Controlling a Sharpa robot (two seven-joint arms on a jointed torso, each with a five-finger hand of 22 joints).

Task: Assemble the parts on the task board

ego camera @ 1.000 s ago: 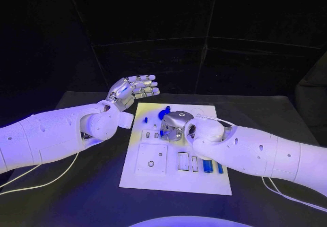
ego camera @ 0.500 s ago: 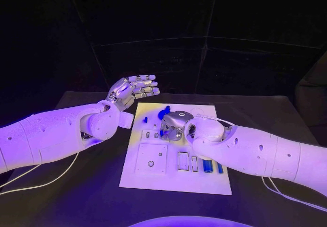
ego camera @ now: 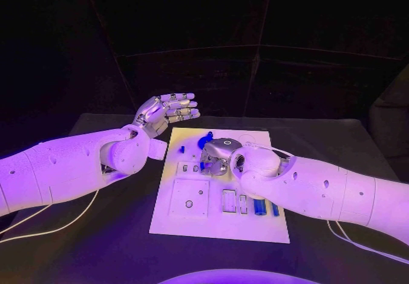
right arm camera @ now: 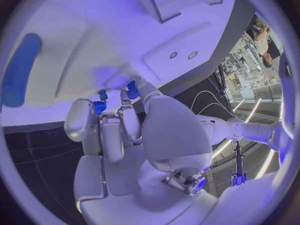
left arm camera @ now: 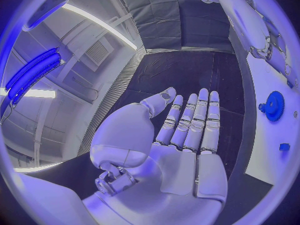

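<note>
Before me a black table (ego camera: 341, 142) meets dark panelled walls (ego camera: 256, 71); bright ceiling light strips (left arm camera: 100, 22) glow overhead, perhaps beside a vent.

I can read no text, label, brand, number or sign anywhere. The task board (ego camera: 171, 222) carries blue parts, outlined recesses and small marks, none of which I can make out as letters or digits. The arms and hands show plain white and silver surfaces with no legible writing on them from where I sit.
</note>
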